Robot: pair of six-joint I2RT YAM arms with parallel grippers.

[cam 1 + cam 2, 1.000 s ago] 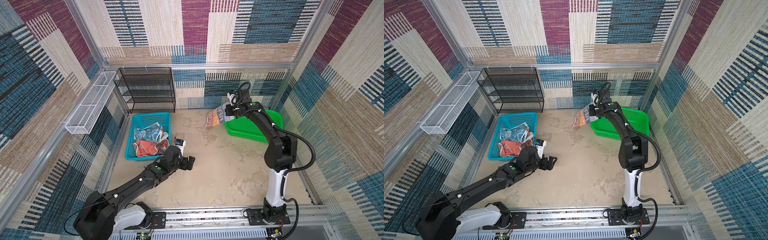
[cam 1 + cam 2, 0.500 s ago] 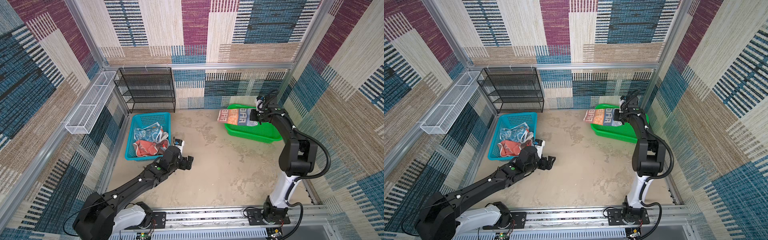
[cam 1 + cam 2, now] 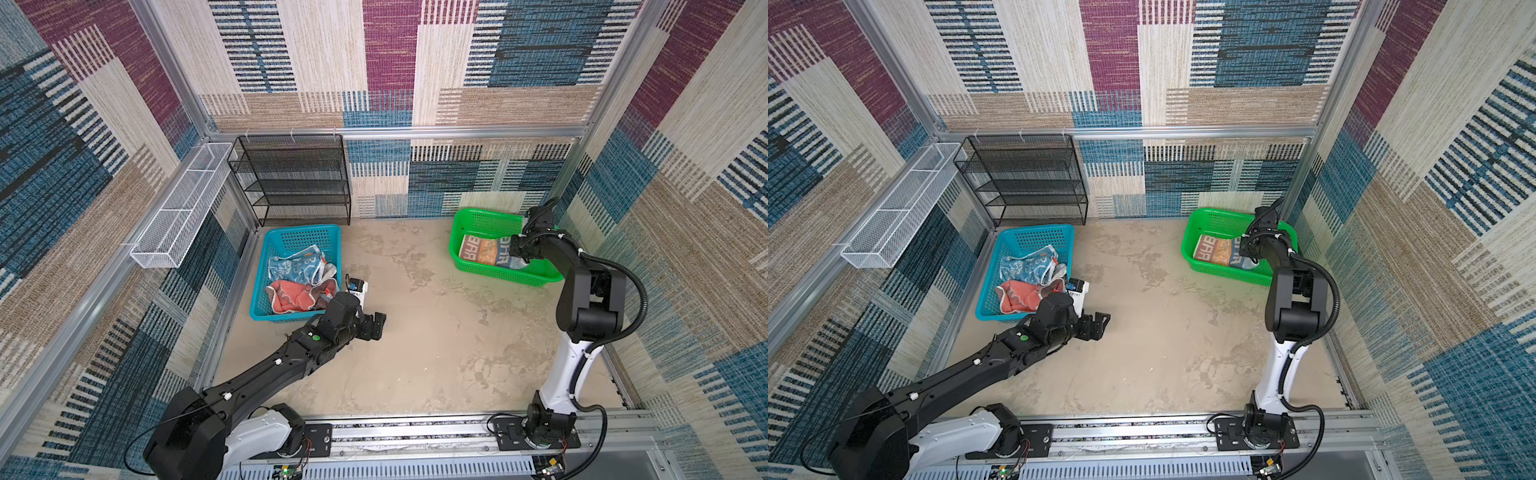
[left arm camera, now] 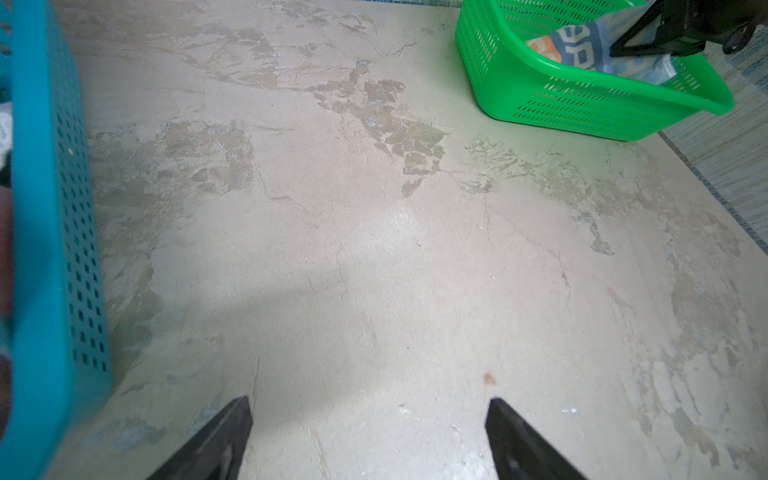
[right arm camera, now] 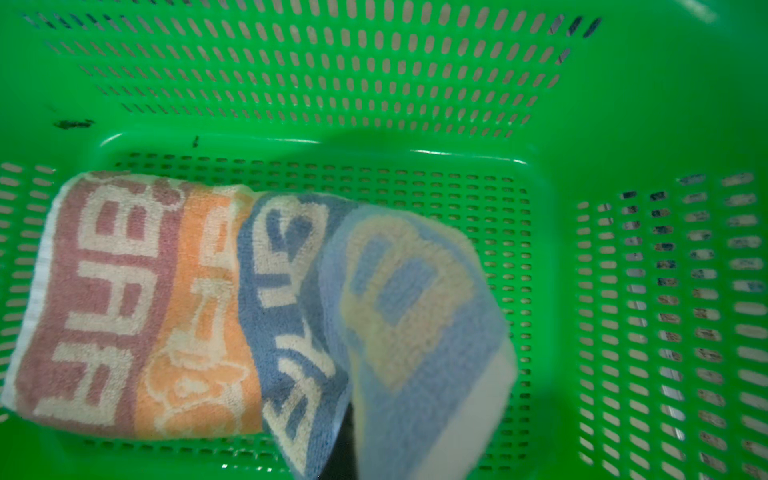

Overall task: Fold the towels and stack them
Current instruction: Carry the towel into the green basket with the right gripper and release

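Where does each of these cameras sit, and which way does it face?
Top views: one twin-eyed head high above the near rail, looking down on the whole table; both arms, left gripper and right gripper show.
Left wrist: low over the table, facing across to the green basket; its open fingertips show.
Right wrist: above the green basket, looking down on the lettered towel; hardly any of its arm shows.
Shared: top and left wrist views show the green basket, lettered towel and right gripper.
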